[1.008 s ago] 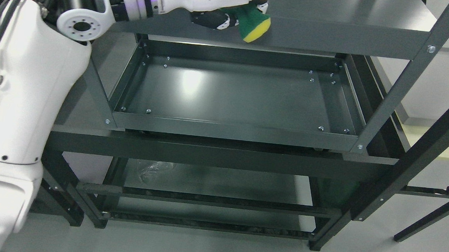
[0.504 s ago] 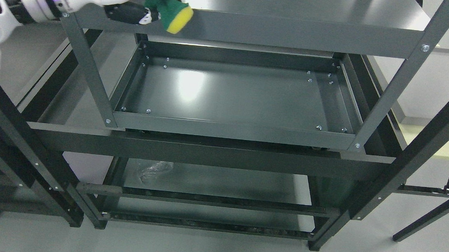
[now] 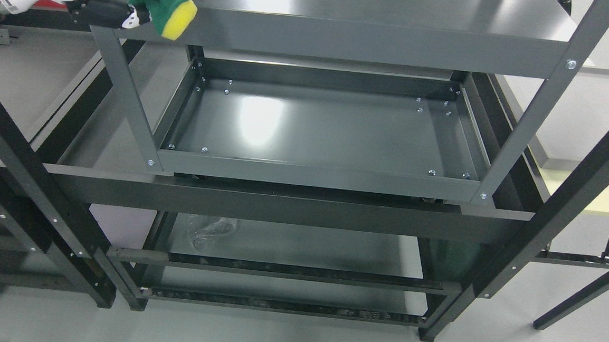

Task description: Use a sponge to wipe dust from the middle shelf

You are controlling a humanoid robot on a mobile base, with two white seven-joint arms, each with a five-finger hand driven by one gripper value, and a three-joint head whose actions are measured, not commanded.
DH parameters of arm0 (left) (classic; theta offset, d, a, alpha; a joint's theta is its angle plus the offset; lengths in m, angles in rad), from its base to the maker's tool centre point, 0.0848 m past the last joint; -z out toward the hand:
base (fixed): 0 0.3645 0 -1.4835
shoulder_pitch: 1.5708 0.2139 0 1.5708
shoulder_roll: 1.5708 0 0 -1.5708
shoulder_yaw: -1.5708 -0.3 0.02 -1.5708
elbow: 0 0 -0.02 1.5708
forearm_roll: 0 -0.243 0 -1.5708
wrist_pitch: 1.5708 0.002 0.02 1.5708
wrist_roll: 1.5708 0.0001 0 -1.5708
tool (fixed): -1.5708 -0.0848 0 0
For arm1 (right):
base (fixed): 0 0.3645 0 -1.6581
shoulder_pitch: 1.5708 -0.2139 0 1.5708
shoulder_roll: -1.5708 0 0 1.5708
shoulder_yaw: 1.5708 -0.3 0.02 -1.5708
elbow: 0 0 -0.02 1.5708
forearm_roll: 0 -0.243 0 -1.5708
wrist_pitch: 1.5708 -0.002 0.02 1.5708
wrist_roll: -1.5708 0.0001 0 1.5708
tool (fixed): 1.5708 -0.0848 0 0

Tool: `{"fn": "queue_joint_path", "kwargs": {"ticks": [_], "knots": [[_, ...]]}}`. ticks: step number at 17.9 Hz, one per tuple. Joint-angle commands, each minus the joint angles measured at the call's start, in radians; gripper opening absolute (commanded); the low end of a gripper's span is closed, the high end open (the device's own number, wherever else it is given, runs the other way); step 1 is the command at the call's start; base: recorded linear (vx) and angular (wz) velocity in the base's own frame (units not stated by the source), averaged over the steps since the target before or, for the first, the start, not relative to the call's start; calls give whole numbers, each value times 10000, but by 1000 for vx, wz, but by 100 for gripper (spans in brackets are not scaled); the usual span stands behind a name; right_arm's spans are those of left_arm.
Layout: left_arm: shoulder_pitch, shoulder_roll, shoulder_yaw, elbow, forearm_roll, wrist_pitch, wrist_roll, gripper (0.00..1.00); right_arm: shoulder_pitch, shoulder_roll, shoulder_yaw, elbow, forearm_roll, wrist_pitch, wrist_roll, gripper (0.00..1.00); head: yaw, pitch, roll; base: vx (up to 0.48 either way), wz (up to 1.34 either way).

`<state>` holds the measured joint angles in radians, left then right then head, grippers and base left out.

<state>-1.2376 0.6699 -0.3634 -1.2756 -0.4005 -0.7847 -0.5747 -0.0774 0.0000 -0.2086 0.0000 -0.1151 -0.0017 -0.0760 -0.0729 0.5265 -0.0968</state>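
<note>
Green-and-yellow sponge (image 3: pixel 169 12) gripped in left robot hand (image 3: pixel 119 9), at top shelf's (image 3: pixel 376 40) front-left corner

We see a smooth grey floor (image 3: pixel 273 338), a pale yellow table (image 3: pixel 599 194) at right, bright overhead light glare.

You see a dark grey metal shelf unit (image 3: pixel 313 34) standing on the grey floor (image 3: pixel 273 338). Its middle shelf (image 3: pixel 312 129) lies bare. A crumpled clear plastic bag (image 3: pixel 211 227) rests on the lower shelf (image 3: pixel 300 245).

No lettering, label, brand or number can be read anywhere, as far as this dim view allows.
</note>
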Motion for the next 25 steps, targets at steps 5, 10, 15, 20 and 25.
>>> {"fn": "queue_joint_path", "kwargs": {"ticks": [5,10,15,20,25], "knots": [[-1352,-5006,152,2567,-2650,-7,10,0,7,-175,0,-175,0,723,39,100,0,0,0,-1,5],[-2655,-6525,-1,4682,-3004,-7,71,0,7,-175,0,-175,0,723,39,100,0,0,0,0,0],[-2918,-6525,-2588,5009,-2532,-7,1236,0,7,-175,0,-175,0,723,39,100,0,0,0,0,-5],[-2949,-6525,-4462,4856,-415,146,2049,1,-8,-175,0,-175,0,723,24,100,0,0,0,0,0],[-2980,-6525,-5539,4794,48,790,2495,0,7,-175,0,-175,0,723,39,100,0,0,0,0,0]]}}
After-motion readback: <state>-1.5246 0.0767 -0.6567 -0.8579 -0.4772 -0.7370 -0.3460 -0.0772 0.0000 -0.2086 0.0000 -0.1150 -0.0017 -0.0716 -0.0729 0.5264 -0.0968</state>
